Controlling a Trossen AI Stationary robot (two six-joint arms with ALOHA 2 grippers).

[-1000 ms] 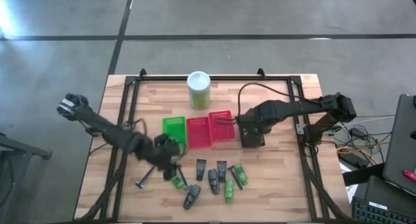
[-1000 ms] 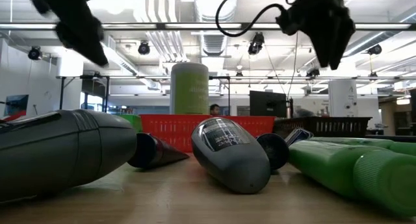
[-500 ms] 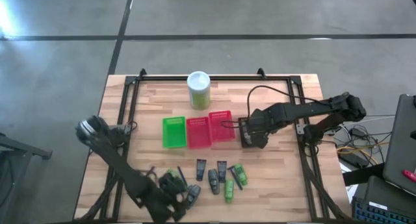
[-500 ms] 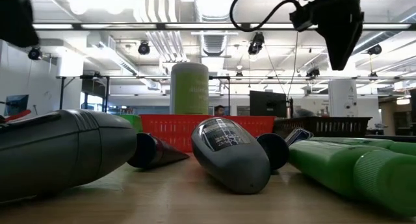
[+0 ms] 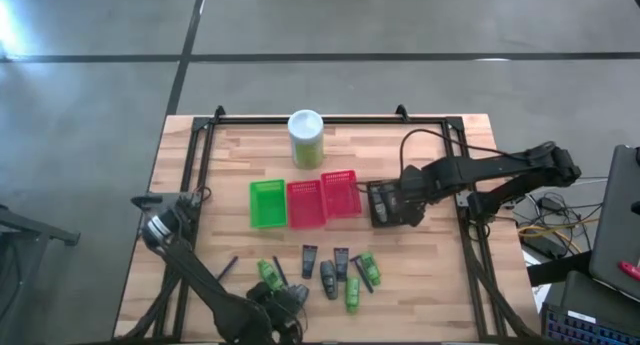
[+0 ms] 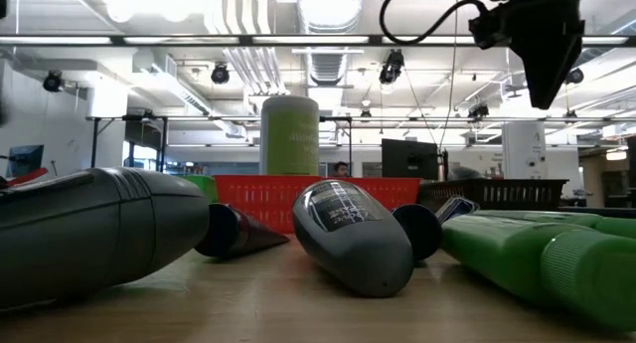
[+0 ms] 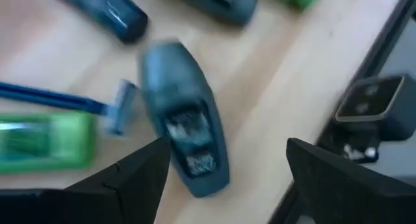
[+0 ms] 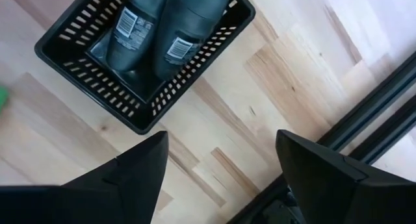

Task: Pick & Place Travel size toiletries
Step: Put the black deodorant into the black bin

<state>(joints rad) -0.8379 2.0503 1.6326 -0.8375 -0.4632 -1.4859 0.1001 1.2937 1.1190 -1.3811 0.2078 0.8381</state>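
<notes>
Toiletries: a dark grey oval bottle [image 7: 185, 130] lies near the bench's front edge directly ahead of the empty, wide-open left end effector [image 7: 224, 178], long axis running between its fingers, far from the right arm.

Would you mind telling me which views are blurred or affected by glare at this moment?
Left wrist view: motion-smeared, the grey bottle and razor soft. Low view: bright ceiling lights glare, the near grey bottle out of focus. Right wrist view: sharp on the dark basket. High view: even light.
</notes>
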